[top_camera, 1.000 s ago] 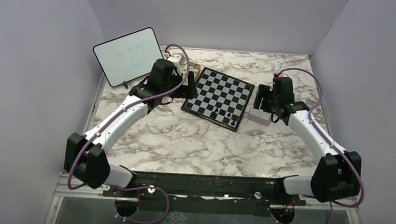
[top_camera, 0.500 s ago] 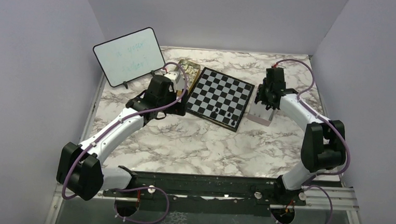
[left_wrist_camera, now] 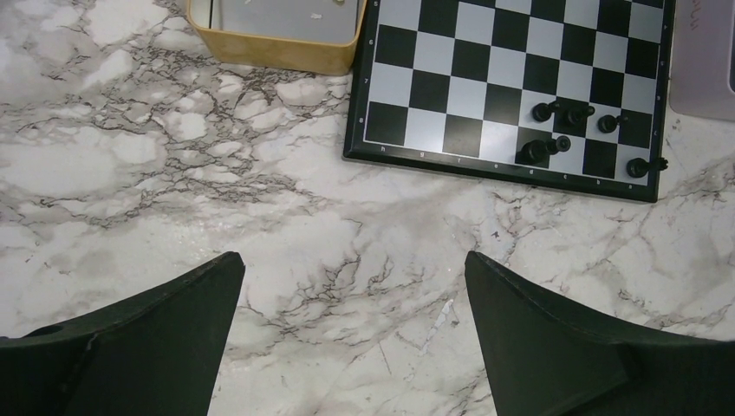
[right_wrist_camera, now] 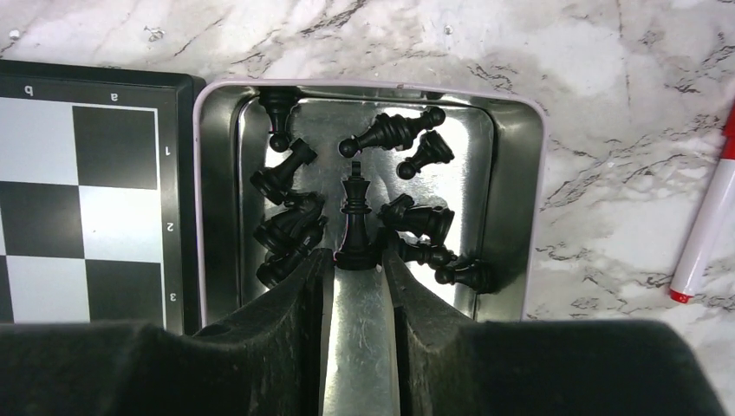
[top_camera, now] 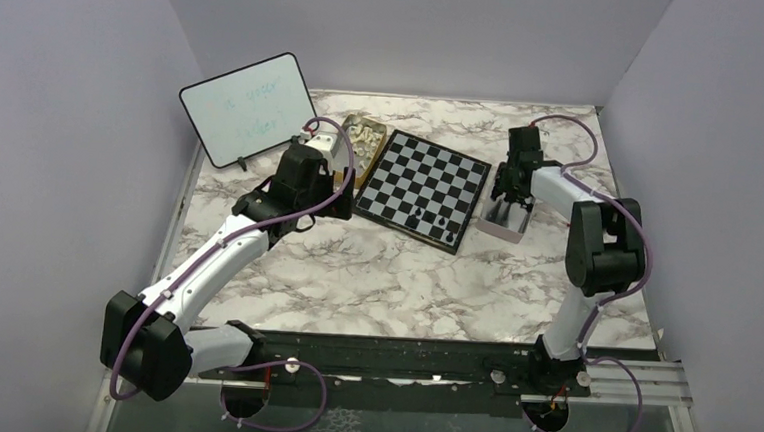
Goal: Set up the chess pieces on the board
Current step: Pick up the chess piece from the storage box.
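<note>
Black chess pieces (right_wrist_camera: 286, 230) are being kept loose in a silver tin (right_wrist_camera: 516, 173) just beside the board (right_wrist_camera: 113, 139), and one piece (right_wrist_camera: 354, 212) lying flat has its base between the right gripper's closing fingers. The left gripper (left_wrist_camera: 351, 269) is being held wide apart above the marble table (left_wrist_camera: 130, 156), near the board.

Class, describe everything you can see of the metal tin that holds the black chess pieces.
The tin is a shallow rectangular box with rounded corners, a pale lilac rim and a shiny silver inside, with no lid on. It lies flat on the marble table, one long side right beside the chessboard. Black chess pieces lie jumbled in it. The right gripper reaches in, its fingers either side of one piece's base.
</note>
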Controlling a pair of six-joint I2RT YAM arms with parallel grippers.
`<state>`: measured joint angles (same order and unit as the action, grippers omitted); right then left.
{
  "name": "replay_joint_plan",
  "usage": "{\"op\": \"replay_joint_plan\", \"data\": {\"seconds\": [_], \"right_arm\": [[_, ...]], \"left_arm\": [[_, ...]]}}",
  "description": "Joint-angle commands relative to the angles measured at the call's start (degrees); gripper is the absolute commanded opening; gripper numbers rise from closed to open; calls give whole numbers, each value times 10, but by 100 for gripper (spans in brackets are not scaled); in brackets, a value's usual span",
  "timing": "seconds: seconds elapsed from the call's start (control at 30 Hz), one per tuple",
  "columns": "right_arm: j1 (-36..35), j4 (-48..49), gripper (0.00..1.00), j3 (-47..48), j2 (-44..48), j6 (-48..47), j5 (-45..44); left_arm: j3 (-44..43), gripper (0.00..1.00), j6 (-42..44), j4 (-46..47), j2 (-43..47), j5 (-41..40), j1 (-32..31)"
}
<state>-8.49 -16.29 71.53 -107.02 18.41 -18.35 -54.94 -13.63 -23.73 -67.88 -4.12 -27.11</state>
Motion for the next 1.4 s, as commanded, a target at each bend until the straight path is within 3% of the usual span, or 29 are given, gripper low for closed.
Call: {"op": "replay_joint_plan", "data": {"seconds": [0.0, 0.8, 0.93, 1.37], "right_arm": [[3, 2, 31, 20, -19, 15, 2], [4, -2, 30, 23, -61, 0, -28], [3, -3, 24, 19, -51, -11, -28], [3, -17, 20, -34, 42, -65, -26]], "left_arm": [[-5, 99, 7, 1, 6, -10, 0], [-5, 99, 7, 1, 6, -10, 0], [-5, 99, 6, 1, 3, -7, 0], [-3, 99, 9, 3, 8, 1, 0]]}}
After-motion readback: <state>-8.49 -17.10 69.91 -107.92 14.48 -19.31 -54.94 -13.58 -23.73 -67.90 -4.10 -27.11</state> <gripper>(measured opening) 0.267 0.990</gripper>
